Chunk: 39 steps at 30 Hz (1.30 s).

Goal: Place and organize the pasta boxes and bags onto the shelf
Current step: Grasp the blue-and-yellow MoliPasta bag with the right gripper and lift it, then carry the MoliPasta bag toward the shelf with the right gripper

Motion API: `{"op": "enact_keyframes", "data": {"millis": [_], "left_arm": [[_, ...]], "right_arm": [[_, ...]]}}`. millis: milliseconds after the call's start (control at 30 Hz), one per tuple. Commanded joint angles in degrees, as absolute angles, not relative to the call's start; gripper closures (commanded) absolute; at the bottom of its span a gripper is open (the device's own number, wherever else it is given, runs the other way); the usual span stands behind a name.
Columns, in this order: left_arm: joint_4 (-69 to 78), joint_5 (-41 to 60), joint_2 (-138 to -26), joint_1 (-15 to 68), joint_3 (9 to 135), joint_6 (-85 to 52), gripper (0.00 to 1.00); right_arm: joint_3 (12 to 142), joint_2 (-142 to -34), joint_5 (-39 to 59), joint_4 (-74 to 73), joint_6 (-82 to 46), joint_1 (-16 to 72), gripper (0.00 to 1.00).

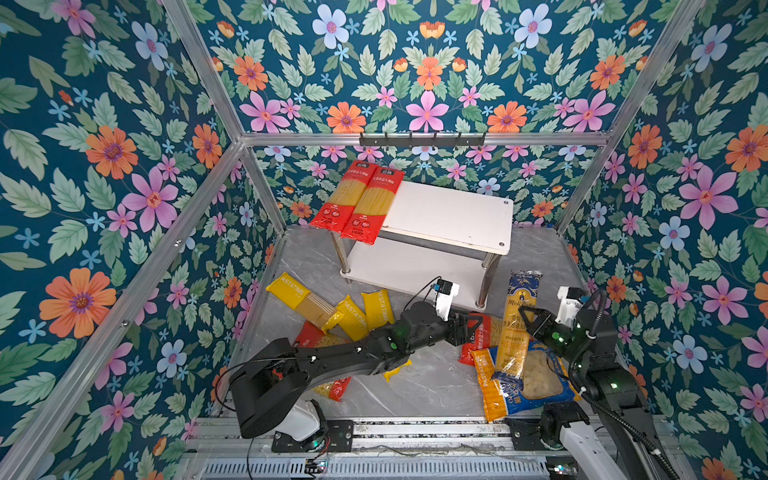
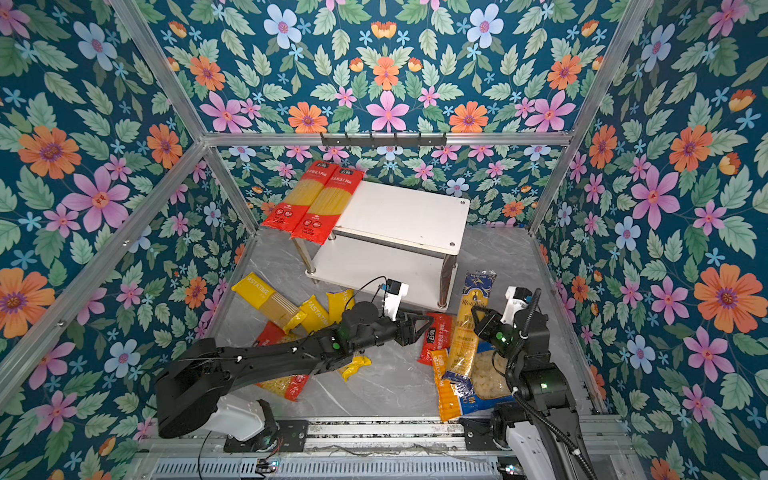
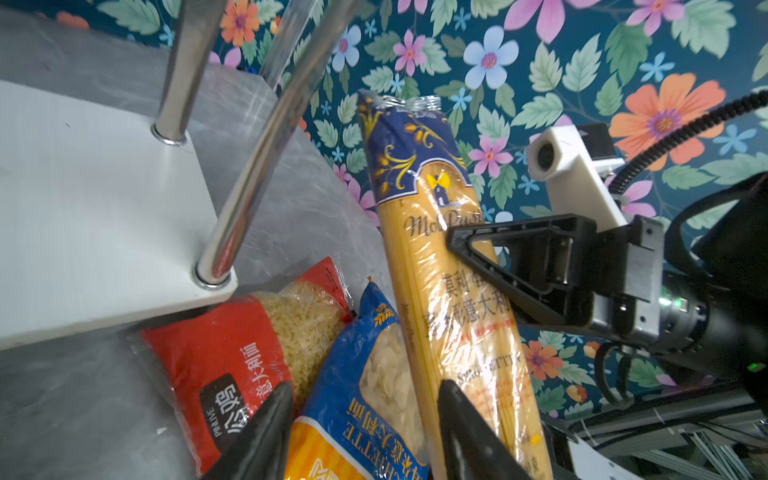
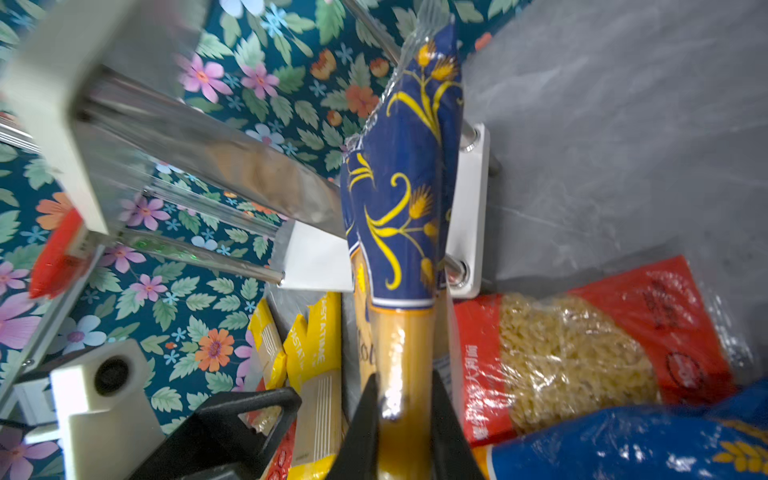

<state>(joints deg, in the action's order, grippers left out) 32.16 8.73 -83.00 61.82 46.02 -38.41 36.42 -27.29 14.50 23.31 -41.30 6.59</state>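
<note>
Right wrist view settles it for you: your right end effector (image 4: 405, 386) is clamped tight on the navy-gold spaghetti pack (image 4: 403, 187). It's pinching the yellow stretch just below the navy end.

In both top views the pack sits tilted over the right side of the counter (image 1: 415, 374). Its navy end points toward the back edge, just beside the right front leg of the shelf (image 1: 449, 216). The other end is down over the blue-orange shells bag (image 1: 532, 386), near the front right corner.

Your left end effector (image 3: 365, 388) has its jaws about halfway apart with nothing between them. It hangs over the red macaroni bag (image 3: 232, 353) and the shells bag, close to that same shelf leg. Can't tell if one finger touches the spaghetti.

The shelf stands at the back middle of the counter. Two red spaghetti packs (image 1: 372, 208) lie side by side on the left end of its top tier, poking past the front edge. Yellow PASTATIME packs (image 1: 303, 297) lie left of middle, in front of the shelf. A second red macaroni bag (image 1: 336, 386) is partly under your left arm.
</note>
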Motion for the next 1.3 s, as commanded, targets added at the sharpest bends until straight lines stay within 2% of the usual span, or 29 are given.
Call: {"op": "enact_keyframes", "data": {"millis": [0, 367, 633, 833, 967, 1100, 1267], "left_arm": [[32.92, 7.21, -79.32, 61.01, 44.22, -36.59, 0.38], [43.15, 10.66, -70.44, 56.97, 37.00, -40.46, 0.25], [58.76, 11.10, -70.15, 56.78, 30.94, -45.62, 0.17], [69.82, 12.20, -74.56, 58.41, 28.51, -52.41, 0.03], [72.99, 10.79, -77.39, 59.93, 29.05, -54.27, 0.04], [74.68, 5.73, -77.25, 60.07, 28.43, -55.10, 0.08], [75.28, -0.96, -77.17, 60.03, 29.06, -55.03, 0.18]], "right_arm": [[39.12, -26.04, 10.77, 11.85, -39.36, 6.64, 0.94], [45.41, -28.53, 12.11, -2.29, -36.58, 6.58, 0.96], [47.31, -37.26, 18.81, -18.22, -47.07, 7.14, 0.97], [48.60, -45.32, 11.42, -28.74, -44.25, 18.45, 0.98], [49.96, -52.30, 6.79, -36.13, -43.35, 25.13, 0.98], [51.54, -57.67, 4.82, -41.34, -44.57, 28.00, 0.98], [52.84, -60.92, 1.13, -44.69, -44.59, 31.35, 0.99]]}}
